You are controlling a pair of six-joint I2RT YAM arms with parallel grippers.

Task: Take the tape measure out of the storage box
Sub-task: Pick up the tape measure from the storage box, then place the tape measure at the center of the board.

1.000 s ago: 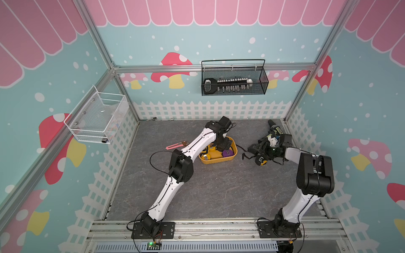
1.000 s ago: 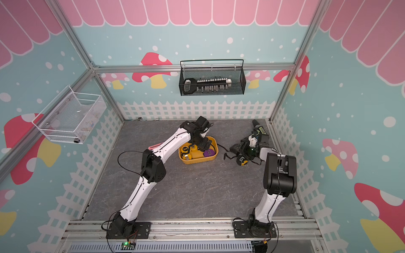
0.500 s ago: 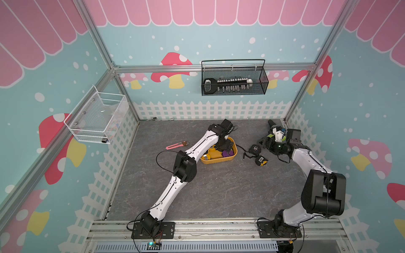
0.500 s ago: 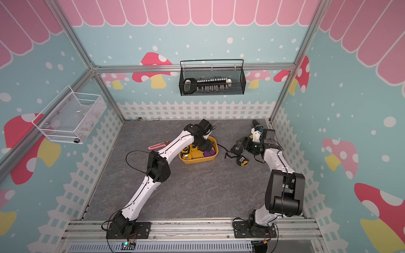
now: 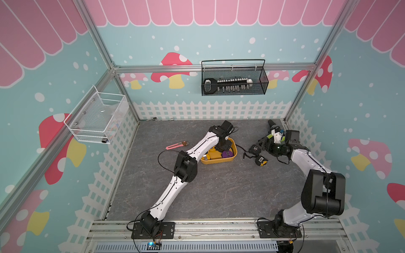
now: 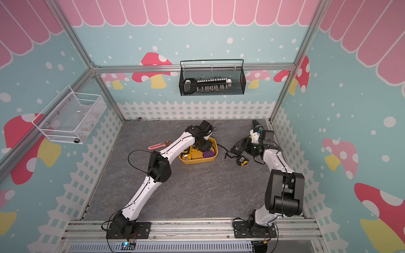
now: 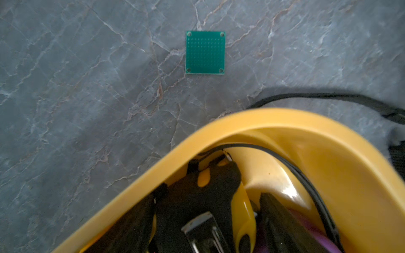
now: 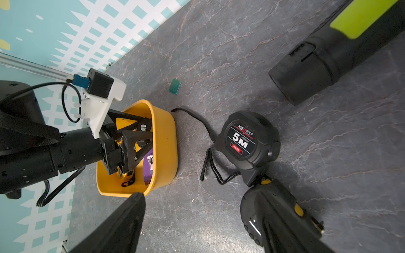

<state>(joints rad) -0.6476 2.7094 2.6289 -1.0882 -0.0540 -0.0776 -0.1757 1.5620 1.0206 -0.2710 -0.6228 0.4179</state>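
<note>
We saw the left gripper (image 8: 146, 133) down in the storage box (image 8: 165, 140), jaws partway apart astride the yellow-black tape measure (image 7: 210, 190) — gripping or not, we couldn't tell. The right gripper (image 8: 197, 197) hung wide open, empty.

**Left wrist view:** storage box (image 7: 274, 119) cut off by the frame edge, contents blurred; grip of the left gripper (image 7: 212, 195) cannot be judged.
**Right wrist view:** black-and-green tool (image 8: 306, 70) cropped.
**In a top view:** white mesh basket (image 5: 87, 119), at 9 o'clock from the box, holds items too small to tell.
</note>
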